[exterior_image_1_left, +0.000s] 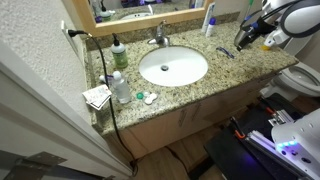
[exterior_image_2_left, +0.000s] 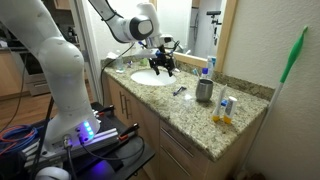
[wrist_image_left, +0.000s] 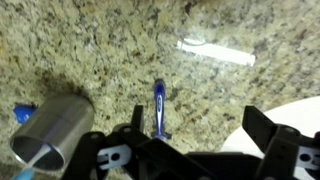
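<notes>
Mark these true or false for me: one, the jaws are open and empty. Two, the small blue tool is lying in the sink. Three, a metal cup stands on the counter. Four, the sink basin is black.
1. The jaws are open and empty. True: in the wrist view they stand wide apart and hold nothing.
2. The blue tool lies in the sink. False: it lies flat on the granite counter, below the jaws and beside the sink.
3. A metal cup stands on the counter. True: it is upright, close to the blue tool.
4. The sink basin is black. False: it is white.
</notes>
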